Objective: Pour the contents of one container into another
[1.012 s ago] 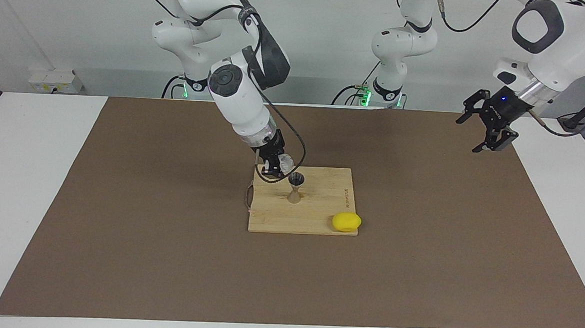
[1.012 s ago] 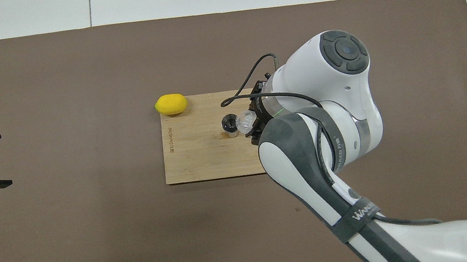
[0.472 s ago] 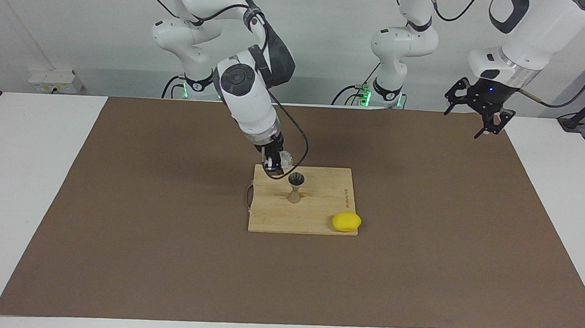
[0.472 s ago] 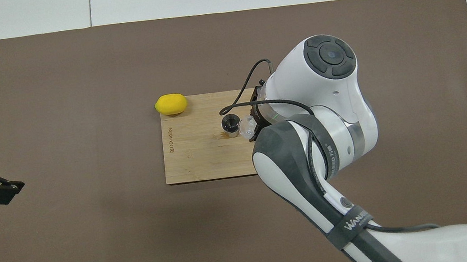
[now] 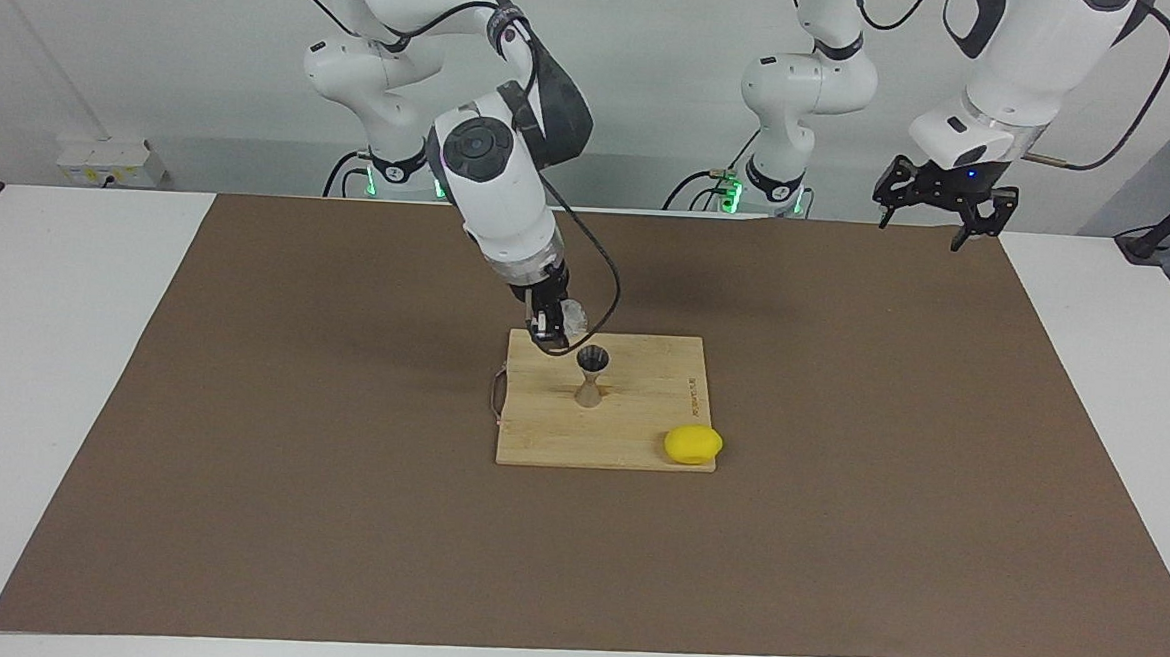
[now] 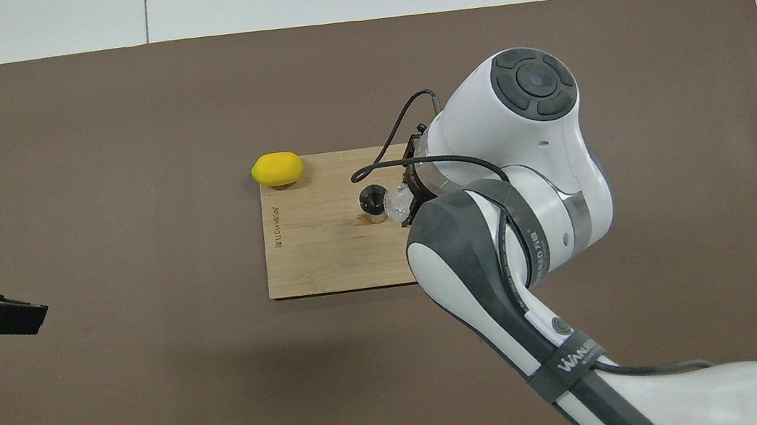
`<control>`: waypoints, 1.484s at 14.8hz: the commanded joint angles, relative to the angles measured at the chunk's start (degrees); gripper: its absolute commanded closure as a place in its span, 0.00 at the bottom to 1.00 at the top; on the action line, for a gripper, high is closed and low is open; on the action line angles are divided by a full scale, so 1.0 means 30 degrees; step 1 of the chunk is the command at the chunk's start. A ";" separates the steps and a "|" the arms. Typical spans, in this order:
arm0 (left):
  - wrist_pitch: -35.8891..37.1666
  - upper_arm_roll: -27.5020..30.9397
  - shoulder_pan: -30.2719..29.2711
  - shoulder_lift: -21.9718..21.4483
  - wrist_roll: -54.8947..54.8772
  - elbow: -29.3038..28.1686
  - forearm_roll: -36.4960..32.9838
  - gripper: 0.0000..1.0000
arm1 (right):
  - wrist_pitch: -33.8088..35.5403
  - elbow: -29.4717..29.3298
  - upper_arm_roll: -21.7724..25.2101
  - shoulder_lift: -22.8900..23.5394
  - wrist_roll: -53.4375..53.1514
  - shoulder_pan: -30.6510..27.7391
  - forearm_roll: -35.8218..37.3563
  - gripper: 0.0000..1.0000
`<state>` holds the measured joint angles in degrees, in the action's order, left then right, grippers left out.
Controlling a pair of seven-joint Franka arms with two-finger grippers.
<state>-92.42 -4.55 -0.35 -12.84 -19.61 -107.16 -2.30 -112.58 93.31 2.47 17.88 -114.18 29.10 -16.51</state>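
White tabletop (image 5: 64, 341) carries a large brown mat (image 5: 335, 516) that covers most of it, with a pale wall (image 5: 657, 92) past the robots' end. On the mat's middle lies a wooden board (image 5: 629, 441).

In the overhead view the right arm (image 6: 526, 222) fills much of the picture and hides the board's edge toward its own end of the table, along with most of its own gripper. The facing view shows that gripper plainly: the right gripper (image 5: 548, 335) hangs over the board's edge nearest the robots, clamped on a small clear glass cup (image 5: 572, 317) held in the air and tilted toward the metal jigger. The cup is hard to make out, a pale glint against the dark fingers; whether anything runs from it cannot be told.

The left arm (image 5: 1020, 61) waits, raised over the mat's corner nearest the robots at its own end. In the facing view the left gripper (image 5: 937, 202) hangs there with fingers spread apart and nothing between them. From overhead it is cut off by the picture's edge, so only a dark piece of it shows.

A yellow lemon (image 5: 693, 444) sits on the board's corner farthest from the robots, toward the left arm's end.

The metal jigger (image 5: 590, 377) stands upright near the board's middle. Its hourglass shape shows only in the facing view; from overhead only its round open mouth shows, with the cup just beside it.
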 commanded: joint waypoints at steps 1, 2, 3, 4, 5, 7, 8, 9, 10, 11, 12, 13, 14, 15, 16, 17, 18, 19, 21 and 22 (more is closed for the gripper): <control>-0.0364 0.0081 0.0263 -0.0321 0.0561 -0.0054 -0.0404 0.00 | 0.0668 -0.0837 -0.0032 0.0603 0.0325 -0.0090 0.0347 1.00; -0.0336 0.0081 0.0263 -0.0350 0.0618 -0.0053 -0.0404 0.00 | 0.0786 -0.1274 -0.0061 0.0807 0.0384 -0.0120 0.0260 1.00; -0.0364 0.0081 0.0263 -0.0350 0.0474 -0.0024 -0.0404 0.00 | 0.1106 -0.1568 -0.0061 0.1012 0.0384 -0.0178 0.0230 1.00; -0.0597 0.0081 0.0263 -0.0350 0.0240 0.0179 -0.0404 0.00 | 0.1341 -0.1890 -0.0119 0.1188 0.0413 -0.0237 0.0230 1.00; -0.0570 0.0081 0.0263 -0.0350 0.0296 0.0297 -0.0404 0.00 | 0.1459 -0.2097 -0.0120 0.1364 0.0530 -0.0266 0.0201 1.00; -0.0305 0.0081 0.0059 -0.0467 0.0530 0.0152 -0.0375 0.00 | 0.1519 -0.2157 -0.0149 0.1453 0.0618 -0.0238 0.0201 1.00; -0.0451 0.0081 0.0145 -0.0438 0.0328 0.0181 -0.0375 0.00 | 0.1519 -0.2157 -0.0236 0.1482 0.0619 -0.0237 0.0201 1.00; -0.0192 0.0081 0.0261 -0.0467 0.0384 0.0181 -0.0375 0.00 | 0.1577 -0.2215 -0.0469 0.1512 0.0619 -0.0295 0.0201 1.00; -0.0102 0.0081 0.0263 -0.0496 0.0472 0.0152 -0.0375 0.00 | 0.1636 -0.2274 -0.0587 0.1541 0.0619 -0.0354 0.0172 1.00; -0.0043 0.0081 0.0263 -0.0497 0.0617 0.0152 -0.0375 0.00 | 0.1926 -0.2274 -0.0589 0.1541 0.0648 -0.0354 0.0200 1.00; 0.0073 0.0081 0.0263 -0.0497 0.0416 0.0152 -0.0375 0.00 | 0.2074 -0.2303 -0.0589 0.1541 0.0793 -0.0354 0.0172 1.00; 0.0075 0.0081 0.0263 -0.0497 0.0443 0.0152 -0.0375 0.00 | 0.2105 -0.2275 -0.0589 0.1541 0.0852 -0.0354 0.0171 1.00; 0.0046 0.0081 0.0147 -0.0497 0.0530 0.0152 -0.0317 0.00 | 0.2221 -0.2274 -0.0589 0.1541 0.0853 -0.0354 0.0200 1.00; 0.0016 0.0081 0.0262 -0.0497 0.0618 0.0152 -0.0316 0.00 | 0.2396 -0.2303 -0.0589 0.1541 0.0853 -0.0354 0.0230 1.00; -0.0071 0.0052 0.0292 -0.0468 0.0677 0.0152 -0.0316 0.00 | 0.2543 -0.2304 -0.0589 0.1570 0.0824 -0.0325 0.0346 1.00; -0.0159 -0.0123 0.0263 -0.0467 0.1026 0.0152 -0.0316 0.00 | 0.2748 -0.2333 -0.0589 0.1600 0.0824 -0.0325 0.0463 1.00; -0.0160 -0.0124 0.0234 -0.0467 0.1435 0.0152 -0.0316 0.00 | 0.2837 -0.2391 -0.0589 0.1658 0.0824 -0.0325 0.0522 1.00; -0.0131 -0.0124 0.0233 -0.0496 0.1468 0.0094 -0.0316 0.00 | 0.2867 -0.2682 -0.0589 0.1717 0.0824 -0.0354 0.0668 1.00; -0.0218 -0.0124 0.0234 -0.0555 0.1498 0.0064 -0.0316 0.00 | 0.2983 -0.2947 -0.0589 0.1892 0.0824 -0.0384 0.0786 1.00; -0.0392 -0.0066 0.0262 -0.0526 0.1556 0.0064 -0.0287 0.00 | 0.2984 -0.3093 -0.0589 0.1951 0.0824 -0.0413 0.0787 1.00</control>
<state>-93.10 -5.13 -0.33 -13.37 -16.31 -106.31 -2.32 -105.48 87.36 1.47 21.93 -112.78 28.86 -15.88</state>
